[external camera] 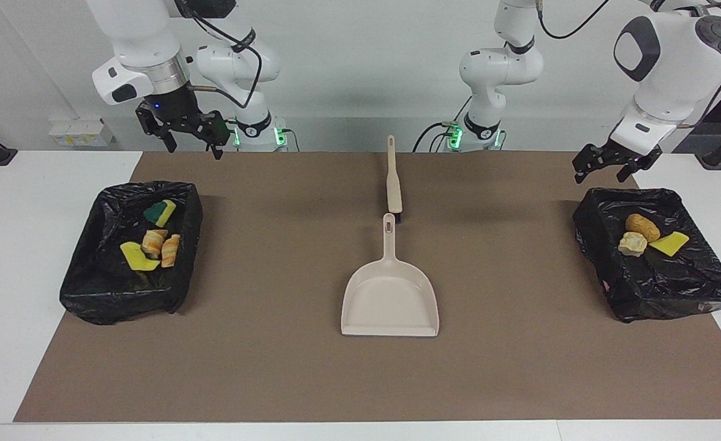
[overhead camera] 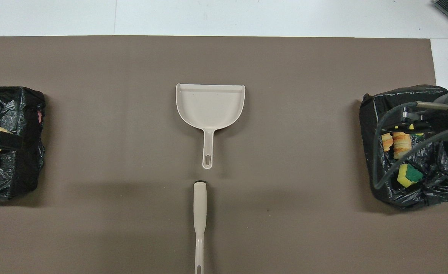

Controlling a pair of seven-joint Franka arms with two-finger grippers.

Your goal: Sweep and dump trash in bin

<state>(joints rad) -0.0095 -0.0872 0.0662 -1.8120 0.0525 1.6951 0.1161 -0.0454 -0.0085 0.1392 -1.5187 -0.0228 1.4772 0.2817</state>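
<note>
Black-lined bins sit at both ends of the brown mat (external camera: 274,367); trash (external camera: 152,244) lies in the bin (external camera: 90,288) at the right arm's end, more trash (external camera: 642,236) in the other bin (external camera: 672,294). Beige dustpan (external camera: 391,294) and brush (external camera: 394,184) lie mid-mat, untouched. Right gripper (external camera: 192,144) hangs spread wide, empty; left gripper (external camera: 605,168) likewise; no legible writing

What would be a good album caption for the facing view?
Trash sits in both lined bins, dustpan and brush lie mid-table, both arms are raised.
</note>
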